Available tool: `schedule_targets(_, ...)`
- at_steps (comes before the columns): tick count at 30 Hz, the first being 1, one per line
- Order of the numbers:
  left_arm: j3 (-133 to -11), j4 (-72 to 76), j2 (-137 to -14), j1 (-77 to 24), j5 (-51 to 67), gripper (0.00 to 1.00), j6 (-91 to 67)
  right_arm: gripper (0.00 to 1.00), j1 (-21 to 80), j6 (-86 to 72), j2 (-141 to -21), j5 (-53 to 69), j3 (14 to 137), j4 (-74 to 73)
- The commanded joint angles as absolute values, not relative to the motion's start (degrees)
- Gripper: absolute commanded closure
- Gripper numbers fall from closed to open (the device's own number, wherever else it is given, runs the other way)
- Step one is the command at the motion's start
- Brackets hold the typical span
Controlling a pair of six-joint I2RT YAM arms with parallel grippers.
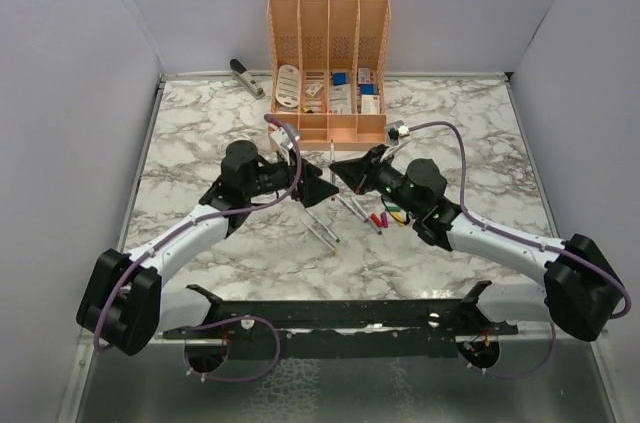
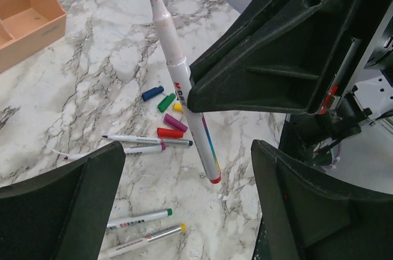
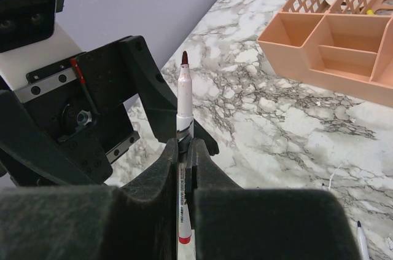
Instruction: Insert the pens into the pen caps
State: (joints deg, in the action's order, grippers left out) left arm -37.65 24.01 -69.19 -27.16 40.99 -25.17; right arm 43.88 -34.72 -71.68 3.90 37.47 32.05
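My right gripper (image 3: 185, 146) is shut on a white pen (image 3: 184, 88) and holds it upright, dark red tip up and red end down. The same pen (image 2: 184, 88) fills the middle of the left wrist view, its lower end hanging above the marble between the fingers of my left gripper (image 2: 187, 149), which is open and touches nothing. On the table beyond lie the pen caps: blue (image 2: 152, 93), green (image 2: 166, 102), yellow (image 2: 177, 107), purple (image 2: 175, 123) and red (image 2: 169, 133). Several more pens (image 2: 147, 140) (image 2: 138, 217) lie flat nearby. From above, both grippers (image 1: 318, 188) (image 1: 350, 171) meet at the table's middle.
An orange desk organizer (image 1: 328, 73) with several compartments stands at the back centre, its low front tray (image 3: 325, 51) close to the grippers. A black-and-silver stapler (image 1: 246, 76) lies at the back left. Grey walls close in the marble table (image 1: 200, 243).
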Motion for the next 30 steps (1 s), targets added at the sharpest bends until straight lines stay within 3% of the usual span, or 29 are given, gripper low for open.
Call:
schedule_targets(1, -40.42, 26.66, -71.54, -28.68, 43.10, 0.13, -25.05, 0.99, 43.95, -35.32, -70.58, 6.05, 38.23, 34.50)
schedule_targets(11, -43.62, 28.13, -76.75, -30.93, 41.92, 0.29, -25.38, 0.99, 43.95, -35.68, -70.81, 6.87, 38.50, 34.20)
schedule_targets(16, -43.94, 29.11, -77.32, -31.01, 41.16, 0.55, -25.62, 0.99, 43.95, -35.77, -71.37, 6.80, 38.79, 34.18)
schedule_targets(22, -43.69, 29.09, -77.95, -31.04, 40.84, 0.95, -26.39, 0.99, 43.90, -34.88, -70.70, 4.38, 38.76, 33.92)
schedule_targets(30, -41.59, 27.77, -76.00, -30.94, 34.20, 1.00, -25.90, 0.99, 43.95, -30.14, -66.02, -0.59, 37.80, 31.41)
